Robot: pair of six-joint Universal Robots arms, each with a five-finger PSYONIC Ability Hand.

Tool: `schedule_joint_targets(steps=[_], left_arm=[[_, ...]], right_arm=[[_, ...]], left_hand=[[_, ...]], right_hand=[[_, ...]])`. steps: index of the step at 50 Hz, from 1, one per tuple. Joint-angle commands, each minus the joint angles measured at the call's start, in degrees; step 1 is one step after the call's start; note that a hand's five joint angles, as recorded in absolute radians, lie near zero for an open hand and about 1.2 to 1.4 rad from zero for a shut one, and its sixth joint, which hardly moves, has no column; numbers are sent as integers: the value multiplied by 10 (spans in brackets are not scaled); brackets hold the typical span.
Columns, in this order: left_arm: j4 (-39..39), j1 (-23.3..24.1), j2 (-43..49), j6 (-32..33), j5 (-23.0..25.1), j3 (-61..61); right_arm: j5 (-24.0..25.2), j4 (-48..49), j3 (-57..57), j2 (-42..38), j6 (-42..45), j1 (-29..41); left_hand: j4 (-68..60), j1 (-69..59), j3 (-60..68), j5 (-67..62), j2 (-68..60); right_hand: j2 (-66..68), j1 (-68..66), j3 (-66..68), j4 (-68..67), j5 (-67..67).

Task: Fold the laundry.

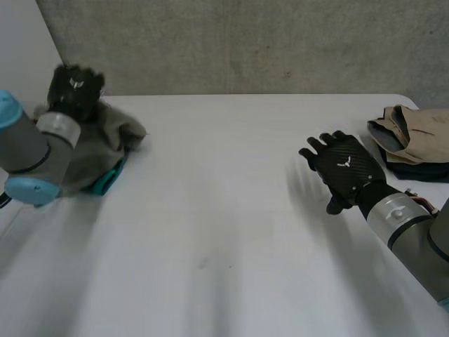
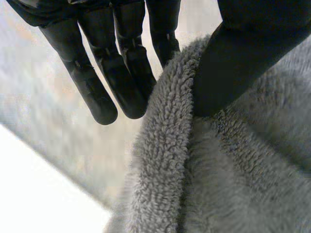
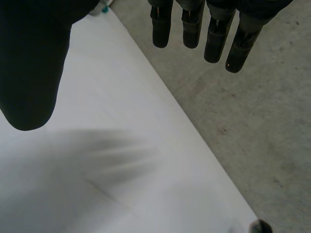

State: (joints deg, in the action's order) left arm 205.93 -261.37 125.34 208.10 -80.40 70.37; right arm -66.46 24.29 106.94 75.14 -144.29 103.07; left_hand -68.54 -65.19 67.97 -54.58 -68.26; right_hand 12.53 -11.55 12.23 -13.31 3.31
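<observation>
A grey fleecy towel [image 1: 105, 140] hangs bunched above the table's far left corner, and my left hand [image 1: 76, 88] is holding it up. Seen from the left wrist, the towel's thick folded edge [image 2: 165, 145] runs between the thumb [image 2: 243, 58] and the straight fingers [image 2: 97, 92], pinched there. My right hand [image 1: 344, 168] hovers over the right side of the white table [image 1: 224, 210], palm down, with fingers spread. From its own wrist, the fingers [image 3: 214, 34] and thumb [image 3: 34, 63] stand apart with nothing between them.
A stack of folded clothes [image 1: 410, 140], beige over dark, sits at the table's right edge beside my right hand. A teal piece [image 1: 109, 179] pokes out under the grey towel. A grey concrete wall stands behind the table's far edge.
</observation>
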Motion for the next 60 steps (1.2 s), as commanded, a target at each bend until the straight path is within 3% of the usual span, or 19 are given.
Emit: schedule_joint_targets(steps=[1,8,9,12,13,14,20,26,32,38,45,53,57,60], left_arm=[[2,153,-143,-122,-5,98],[-14,275,-82,-186,-8,111],[-25,311,-53,-198,-7,107],[-41,346,-26,-204,-5,100],[-53,355,-24,-202,-5,100],[-59,357,-26,-202,-5,100],[-83,351,-84,-206,-5,107],[-89,286,-121,-198,-10,131],[-149,229,-131,-169,-12,149],[-182,202,-125,-117,-11,170],[-123,171,-73,-55,-10,153],[-118,152,23,-11,-5,91],[-119,150,53,-9,-5,75],[-120,153,73,-9,-5,64]], right_arm=[[-67,0,-21,4,-5,0],[-120,-1,-29,4,-6,-2],[-121,-1,-29,4,-6,-2],[-121,-1,-29,4,-7,-2],[-121,-1,-29,4,-8,-2],[-121,-1,-28,4,-7,-2],[-118,-4,-26,4,-7,1],[-115,-22,-28,6,-6,2],[-91,-143,-43,14,-7,5],[-72,-261,-65,15,-42,13],[-73,-256,-69,10,-107,44],[-84,-184,-67,-50,-143,78],[-99,-161,-73,-76,-144,83],[-111,-149,-86,-98,-144,96]], left_hand=[[-115,-148,120,-154,-117],[-115,-148,120,-154,-117],[-73,-107,79,-113,-76],[283,249,-277,243,280],[554,520,-548,514,551],[585,552,-580,546,583],[585,551,-579,545,582],[560,526,-554,520,557],[518,484,-512,478,515],[516,482,-510,476,513],[498,464,-492,458,495],[489,456,-483,449,486],[461,427,-455,421,458],[385,352,-379,345,382]], right_hand=[[-25,15,-22,33,-33],[-25,15,-22,33,-33],[-25,15,-22,33,-33],[-25,15,-22,33,-33],[-25,15,-22,33,-33],[-25,15,-22,33,-33],[-25,15,-22,33,-33],[-25,15,-22,33,-33],[-25,15,-22,33,-33],[-25,15,-22,33,-33],[2,-12,5,5,-5],[24,-34,27,-16,16],[75,-84,78,-67,67],[194,-204,197,-186,186]])
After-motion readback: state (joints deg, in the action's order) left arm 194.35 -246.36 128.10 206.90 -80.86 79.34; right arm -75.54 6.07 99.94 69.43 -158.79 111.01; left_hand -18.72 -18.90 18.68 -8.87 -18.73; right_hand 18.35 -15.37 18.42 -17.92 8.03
